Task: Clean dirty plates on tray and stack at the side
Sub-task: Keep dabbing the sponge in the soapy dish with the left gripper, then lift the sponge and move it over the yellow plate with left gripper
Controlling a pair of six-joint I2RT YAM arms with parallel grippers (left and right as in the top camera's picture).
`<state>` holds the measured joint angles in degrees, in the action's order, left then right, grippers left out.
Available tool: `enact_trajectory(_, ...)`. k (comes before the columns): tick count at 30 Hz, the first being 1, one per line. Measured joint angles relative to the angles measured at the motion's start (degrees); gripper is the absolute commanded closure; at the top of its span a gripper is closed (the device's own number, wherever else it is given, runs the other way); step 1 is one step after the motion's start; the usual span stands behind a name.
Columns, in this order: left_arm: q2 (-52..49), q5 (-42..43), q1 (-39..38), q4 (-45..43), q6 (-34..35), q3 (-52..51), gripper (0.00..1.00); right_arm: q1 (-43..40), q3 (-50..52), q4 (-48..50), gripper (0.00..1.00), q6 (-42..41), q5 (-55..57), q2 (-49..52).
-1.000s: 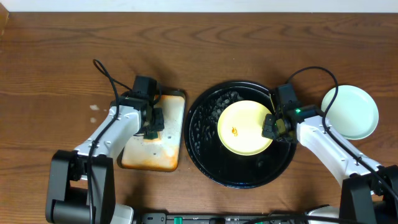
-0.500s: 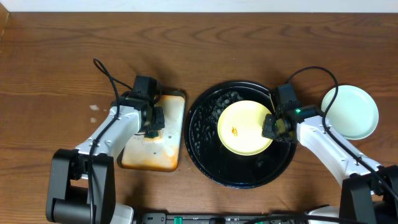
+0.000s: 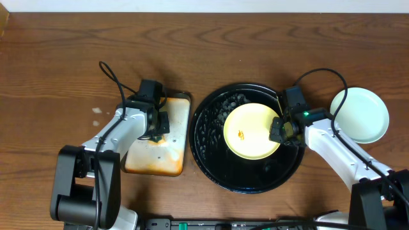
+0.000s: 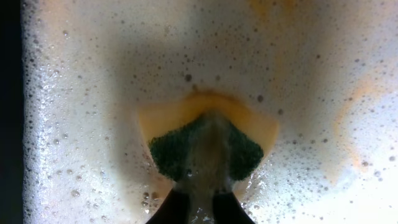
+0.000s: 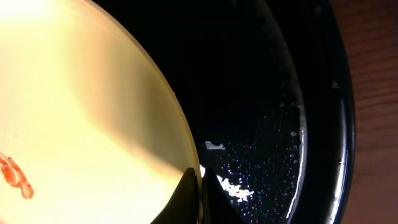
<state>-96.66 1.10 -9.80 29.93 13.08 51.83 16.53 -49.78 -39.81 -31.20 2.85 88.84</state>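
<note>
Suds (image 4: 87, 81) coat the sponge (image 4: 205, 146) clamped in the left pincer (image 3: 156, 131), likely readying it for scrubbing. By its rim the right pincer (image 3: 276, 131) nips the yellow plate (image 3: 248, 133), probably steadying it in the tray (image 3: 209, 153); a mint plate (image 3: 362, 115) sits aside.

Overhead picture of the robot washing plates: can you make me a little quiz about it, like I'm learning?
1. True or false: the yellow plate lies in the black tray.
2. What do the left fingers hold? A a spoon, B a sponge, C a cup.
3. Fill in: the speck on the yellow plate is ___.
Key: 1 true; 2 B; 3 orange.
</note>
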Motion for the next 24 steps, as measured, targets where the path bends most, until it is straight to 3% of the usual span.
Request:
enact_trajectory(7,0.00,0.02,0.00,2.08,0.00,0.59,0.92,0.00,0.00,0.00,0.99,0.00,0.00,0.00)
enact_trajectory(13,2.40,0.52,0.00,11.32,0.00,4.52,0.93,0.00,0.00,0.00,0.99,0.00,0.02,0.00)
enact_trajectory(17,6.10,5.35,0.00,14.73,0.00,10.99,0.93,0.00,0.00,0.00,0.99,0.00,0.02,0.00)
enact_trajectory(24,7.74,14.84,-2.62,12.96,1.29,14.67,0.92,0.00,0.00,0.04,0.99,0.39,0.07,0.00)
